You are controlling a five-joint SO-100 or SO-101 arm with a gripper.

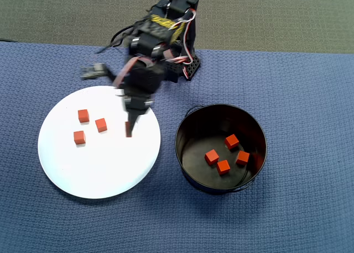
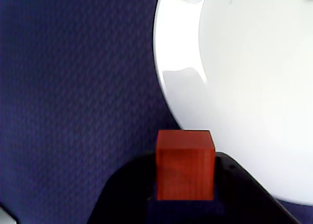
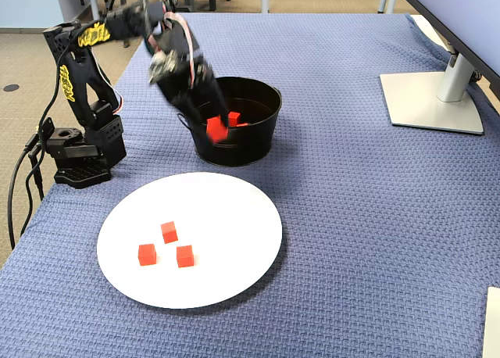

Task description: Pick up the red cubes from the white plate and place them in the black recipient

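A red cube (image 2: 185, 164) pinched in the claw (image 2: 185, 194); only overhead shows four cubes (image 1: 227, 152) potted.

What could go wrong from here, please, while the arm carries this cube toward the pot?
The gripper holds a red cube between its fingertips, in mid-air over the white plate; it might slip out and bounce onto the blue cloth. The arm looks blurred, and it could clip the black pot's tall wall.
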